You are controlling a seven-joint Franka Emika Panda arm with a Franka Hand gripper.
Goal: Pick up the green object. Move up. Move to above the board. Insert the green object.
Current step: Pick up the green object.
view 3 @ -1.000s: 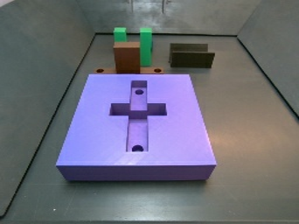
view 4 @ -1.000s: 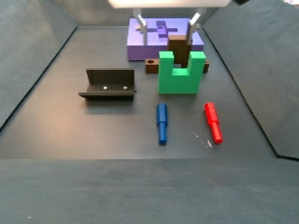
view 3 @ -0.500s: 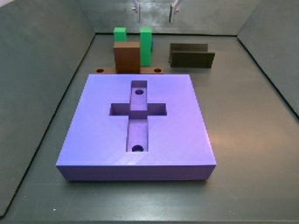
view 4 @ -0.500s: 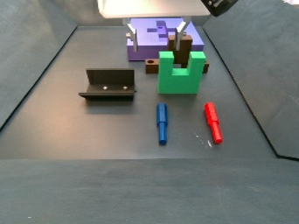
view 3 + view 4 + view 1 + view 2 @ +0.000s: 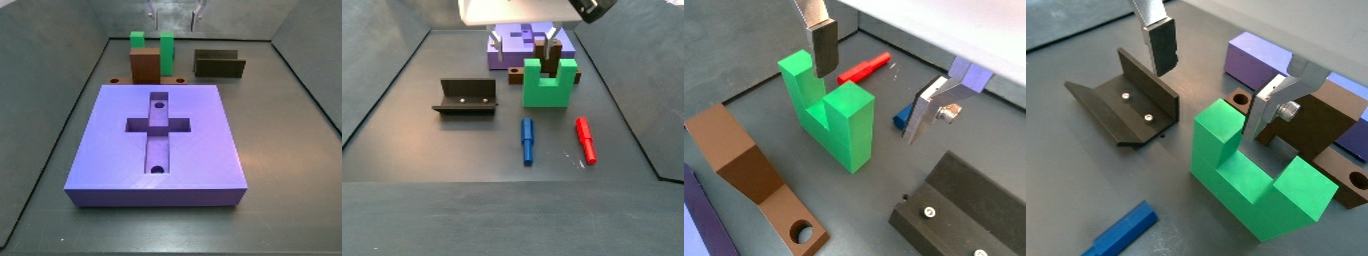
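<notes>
The green object (image 5: 828, 118) is a bright green U-shaped block standing prongs up on the floor, near a brown-orange block (image 5: 738, 160). It also shows in a wrist view (image 5: 1253, 172) and in both side views (image 5: 167, 55) (image 5: 548, 88). The board (image 5: 160, 150) is a large purple slab with a cross-shaped recess; it lies behind the green object in a side view (image 5: 513, 52). My gripper (image 5: 871, 82) (image 5: 1213, 78) is open and empty, hovering just above the green object with its fingers (image 5: 822, 45) apart, a little off to one side. It hangs at the top edge of both side views (image 5: 527, 38) (image 5: 175, 14).
The dark fixture (image 5: 466, 97) (image 5: 1126, 100) (image 5: 218, 63) stands beside the green object. A blue pen (image 5: 528, 140) and a red pen (image 5: 585, 140) lie on the floor on the side away from the board. Grey walls enclose the floor.
My gripper has come down toward the green object over the last second. Nothing else has moved.
</notes>
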